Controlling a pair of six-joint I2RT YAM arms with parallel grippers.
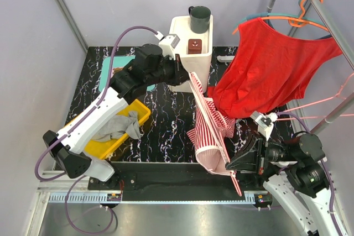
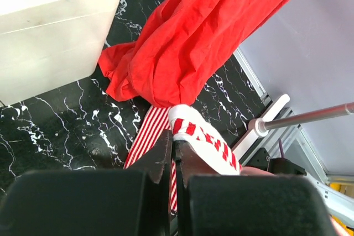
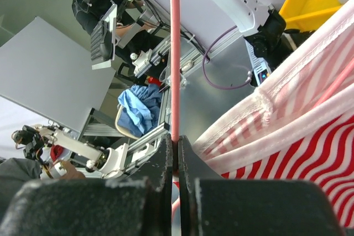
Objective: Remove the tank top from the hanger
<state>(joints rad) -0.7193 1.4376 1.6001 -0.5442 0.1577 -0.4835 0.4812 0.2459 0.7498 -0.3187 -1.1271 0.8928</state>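
The red-and-white striped tank top [image 1: 213, 136] hangs stretched between my two grippers over the middle of the table. My left gripper [image 1: 188, 78] is shut on its upper edge beside the white box; the left wrist view shows the striped fabric [image 2: 202, 136] pinched in the gripper [image 2: 175, 147]. My right gripper [image 1: 229, 165] is at the top's lower end. In the right wrist view the gripper [image 3: 175, 145] is shut on the thin pink hanger rod [image 3: 175, 53], with the striped top [image 3: 298, 131] draped to its right. Most of the hanger is hidden inside the fabric.
A red garment [image 1: 271, 70] hangs on an orange hanger [image 1: 301, 20] from the rack at the right and touches the striped top. A white box [image 1: 191, 42] with a dark mug [image 1: 199, 19] stands at the back. A yellow bin [image 1: 113, 128] holding grey cloth is at the left.
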